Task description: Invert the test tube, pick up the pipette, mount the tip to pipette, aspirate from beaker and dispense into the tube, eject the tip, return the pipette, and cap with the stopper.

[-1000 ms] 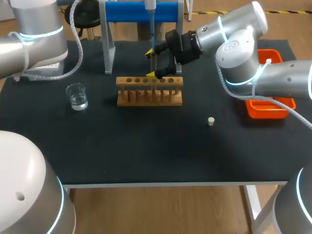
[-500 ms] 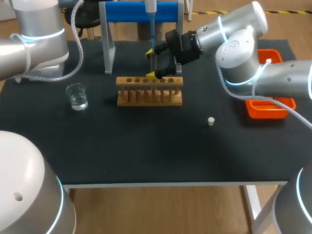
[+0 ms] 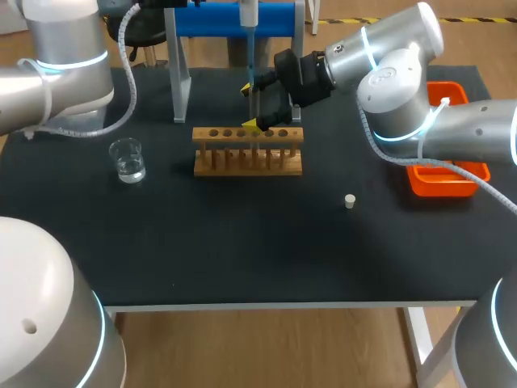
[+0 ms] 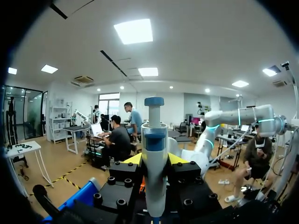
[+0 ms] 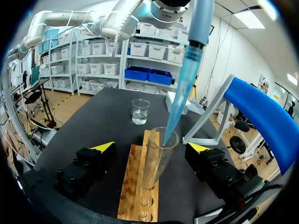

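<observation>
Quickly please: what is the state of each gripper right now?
Left gripper: closed on the pipette.
Right gripper: open around the test tube, not touching it.

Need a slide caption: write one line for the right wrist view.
Blue pipette tip in the mouth of the test tube in the wooden rack, flanked by the open right gripper; beaker beyond.

Left arm: I have it entering at the rear left corner, and its wrist runs out past the head view's far edge. Left gripper: both yellow-tipped fingers are pressed against the pipette from opposite sides. Right arm: it comes in from the right and reaches across to the rear middle of the table. Right gripper: the fingers are spread wide apart, one tip higher than the other in the head view.
</observation>
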Robot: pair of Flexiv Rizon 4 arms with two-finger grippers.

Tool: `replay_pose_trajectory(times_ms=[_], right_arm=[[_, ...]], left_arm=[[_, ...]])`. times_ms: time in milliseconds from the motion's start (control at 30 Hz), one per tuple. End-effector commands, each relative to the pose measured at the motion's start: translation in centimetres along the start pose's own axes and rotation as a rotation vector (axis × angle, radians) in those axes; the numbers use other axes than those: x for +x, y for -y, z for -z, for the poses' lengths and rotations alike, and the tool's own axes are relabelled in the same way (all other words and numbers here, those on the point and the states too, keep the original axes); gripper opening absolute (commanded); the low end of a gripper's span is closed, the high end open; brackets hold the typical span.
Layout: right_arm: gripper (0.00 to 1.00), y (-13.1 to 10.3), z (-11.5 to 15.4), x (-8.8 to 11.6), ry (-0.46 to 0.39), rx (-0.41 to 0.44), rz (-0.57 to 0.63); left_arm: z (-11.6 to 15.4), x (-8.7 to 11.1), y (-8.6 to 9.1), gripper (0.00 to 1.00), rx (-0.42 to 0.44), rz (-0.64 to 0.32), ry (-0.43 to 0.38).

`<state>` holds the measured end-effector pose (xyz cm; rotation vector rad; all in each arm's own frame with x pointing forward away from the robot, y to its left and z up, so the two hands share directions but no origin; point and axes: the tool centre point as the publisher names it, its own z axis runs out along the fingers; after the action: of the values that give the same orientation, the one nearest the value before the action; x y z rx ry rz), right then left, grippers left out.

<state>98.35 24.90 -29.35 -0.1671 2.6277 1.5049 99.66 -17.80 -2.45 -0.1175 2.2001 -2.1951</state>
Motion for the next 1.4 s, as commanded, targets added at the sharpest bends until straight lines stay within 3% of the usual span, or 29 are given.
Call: replay_pose_trajectory(times_ms=[33,233,1400], right_arm=[[1.00,0.0,0.1,-0.1,-0.003,0.002,0.000],[1.00,0.0,0.1,-0.1,-0.003,0.002,0.000],[1.00,0.0,0.1,-0.1,-0.003,0.002,0.000]], left_arm=[[0.0,-0.1,0.0,0.00,-0.008,-0.002,0.001],[-0.2,0.0,-0.1,0.00,-0.047,-0.033,0.005],[-1.3,0.8,-0.9,0.00,-0.020,-0.038,-0.037]])
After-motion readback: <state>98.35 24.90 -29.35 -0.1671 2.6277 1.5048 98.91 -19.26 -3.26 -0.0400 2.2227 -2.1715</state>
